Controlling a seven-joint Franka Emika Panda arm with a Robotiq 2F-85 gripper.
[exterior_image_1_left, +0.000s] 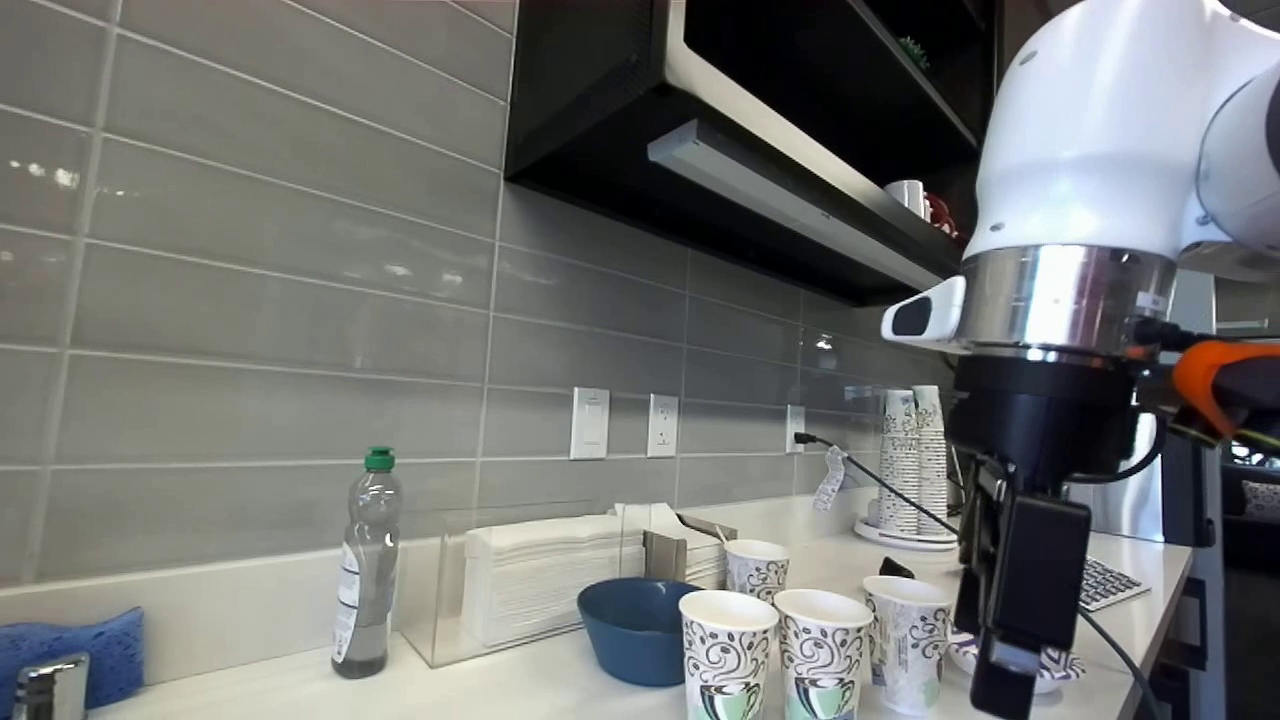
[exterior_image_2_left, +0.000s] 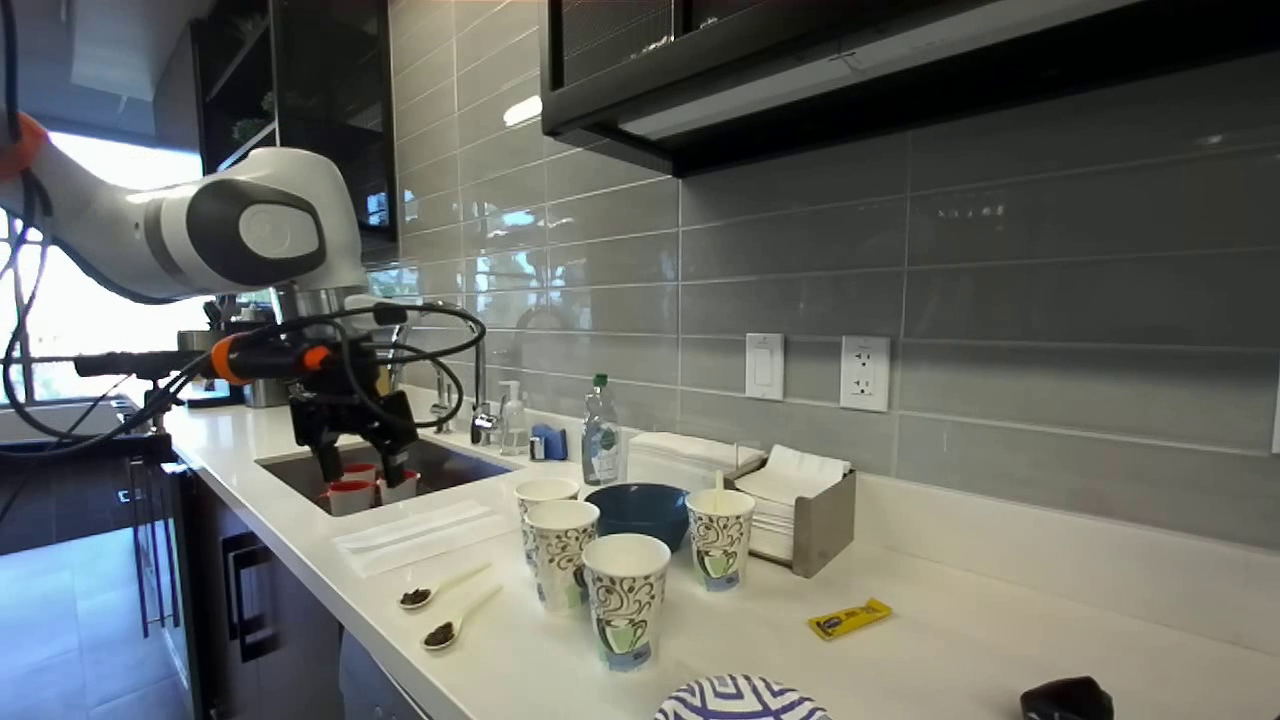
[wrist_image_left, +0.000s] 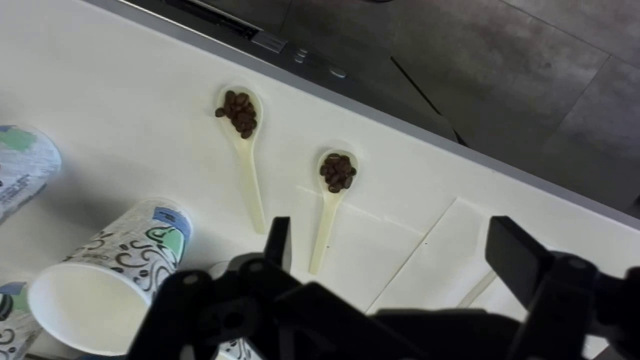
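Note:
My gripper (wrist_image_left: 390, 237) is open and empty above the white counter; it also shows in both exterior views (exterior_image_1_left: 985, 655) (exterior_image_2_left: 362, 475). In the wrist view, a pale spoon (wrist_image_left: 327, 220) with dark brown beans lies nearest the left finger. A similar spoon (wrist_image_left: 247, 165) with beans lies farther left. Both spoons show in an exterior view (exterior_image_2_left: 462, 617) (exterior_image_2_left: 445, 587). A folded white napkin (wrist_image_left: 440, 260) lies below the right finger, also seen in an exterior view (exterior_image_2_left: 425, 537). Several patterned paper cups (wrist_image_left: 145, 250) stand left of the gripper; several show in both exterior views (exterior_image_2_left: 625, 600).
A blue bowl (exterior_image_2_left: 640, 512) stands behind the cups, near a clear bottle with green cap (exterior_image_2_left: 600, 440) and a napkin holder (exterior_image_2_left: 828, 520). A yellow packet (exterior_image_2_left: 848, 619) lies on the counter. Red-and-white cups (exterior_image_2_left: 350, 498) stand in the sink (exterior_image_2_left: 450, 470). Dark cabinets (exterior_image_1_left: 590, 100) hang above.

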